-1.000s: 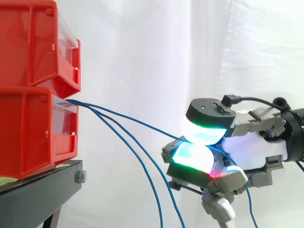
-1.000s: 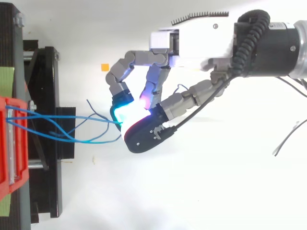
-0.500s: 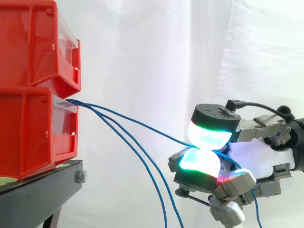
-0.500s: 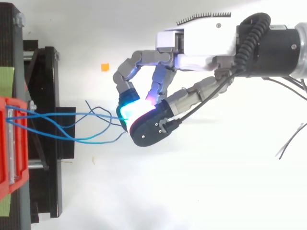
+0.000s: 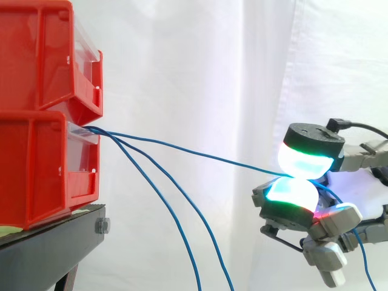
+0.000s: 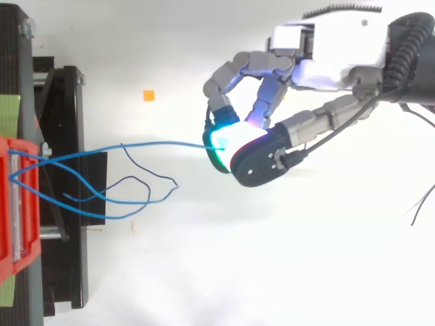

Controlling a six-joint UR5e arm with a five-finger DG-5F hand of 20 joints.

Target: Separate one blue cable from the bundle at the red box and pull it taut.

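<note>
Hand (image 6: 329, 51): comes in from the right edge and sits well apart from the bins. It is clenched in a pinch on one blue cable. The other fingers curl beneath.
Fingertips (image 5: 305, 162): two thick pads glowing cyan and green press together, one above the other, with the cable caught at their seam.
Held blue cable (image 5: 194, 151): leaves the front lip of the lower red bin and runs to the pads in a nearly straight line with a slight sag. It lies above and apart from the rest of the bundle. A blue length drops below the hand near the right edge of the side view.
Loose blue cables (image 6: 119, 216): two strands leave the same bin lip. From the side they hang steeply down and out through the bottom edge. From above they lie in slack loops just beside the stand.
Lower red bin (image 5: 36, 170): sits on the black stand, front edge facing the hand.
Upper red bin (image 5: 42, 54): stacked on the lower one, its front lip jutting out level with the lower lip.
Black stand (image 5: 48, 242): at the left edge, its corner just under the bin front.
Open room: free air before the white curtain (image 5: 200, 73) between the bin fronts and the hand, crossed by the cables.
Orange marker (image 6: 148, 94): small square on the white ground, apart from the cables and the hand.
</note>
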